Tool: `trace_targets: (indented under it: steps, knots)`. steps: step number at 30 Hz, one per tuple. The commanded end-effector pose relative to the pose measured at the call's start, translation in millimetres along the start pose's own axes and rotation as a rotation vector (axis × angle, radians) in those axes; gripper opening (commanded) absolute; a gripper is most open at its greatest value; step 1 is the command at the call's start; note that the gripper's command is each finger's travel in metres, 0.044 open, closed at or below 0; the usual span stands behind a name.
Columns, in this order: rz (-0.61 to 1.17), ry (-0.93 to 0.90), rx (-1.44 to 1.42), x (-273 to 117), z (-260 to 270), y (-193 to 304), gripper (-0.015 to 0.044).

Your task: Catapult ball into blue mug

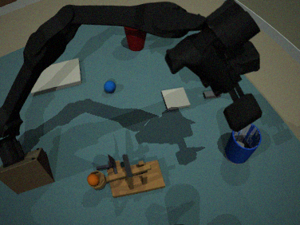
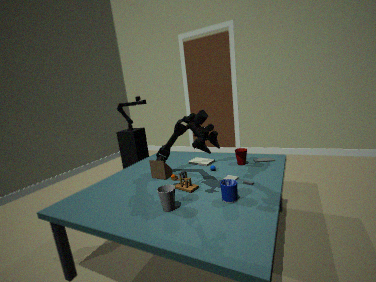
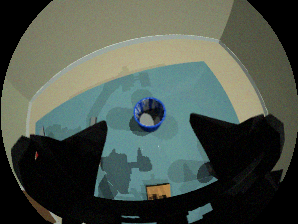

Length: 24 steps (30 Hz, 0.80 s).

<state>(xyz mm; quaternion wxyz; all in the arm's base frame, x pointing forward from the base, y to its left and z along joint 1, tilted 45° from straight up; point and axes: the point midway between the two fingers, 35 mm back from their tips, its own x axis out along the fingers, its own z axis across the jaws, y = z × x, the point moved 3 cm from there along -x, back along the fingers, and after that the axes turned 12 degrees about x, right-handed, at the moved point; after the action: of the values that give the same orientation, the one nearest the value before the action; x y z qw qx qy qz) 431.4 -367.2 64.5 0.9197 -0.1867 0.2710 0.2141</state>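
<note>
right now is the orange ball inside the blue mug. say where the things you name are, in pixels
No, the orange ball (image 1: 93, 179) (image 2: 174, 177) sits in the cup of the catapult (image 1: 137, 178) (image 2: 186, 187).

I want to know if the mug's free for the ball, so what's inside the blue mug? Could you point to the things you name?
Inside the blue cylindrical mug (image 1: 238, 152) (image 2: 229, 192) (image 3: 139, 120), a pale patch shows at the bottom amid dark shadowing. No ball shows; the near wall hides part of the interior.

orange ball (image 1: 93, 179) (image 2: 174, 177) seemingly in cup of wooden catapult (image 1: 137, 177) (image 2: 187, 187); blue mug (image 1: 240, 149) (image 2: 229, 191) (image 3: 150, 128) upright.
</note>
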Motion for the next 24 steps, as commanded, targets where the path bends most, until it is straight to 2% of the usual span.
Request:
trace_targets:
  steps: [1, 16, 24]
  knots:
    - [-0.004, -0.005, -0.003, -0.8, 1.9, -1.6, 0.0387]
    - [-0.004, -0.005, -0.003, -0.8, 1.9, -1.6, 0.0]
    - [-0.004, -0.005, -0.003, -0.8, 1.9, -1.6, 0.0]
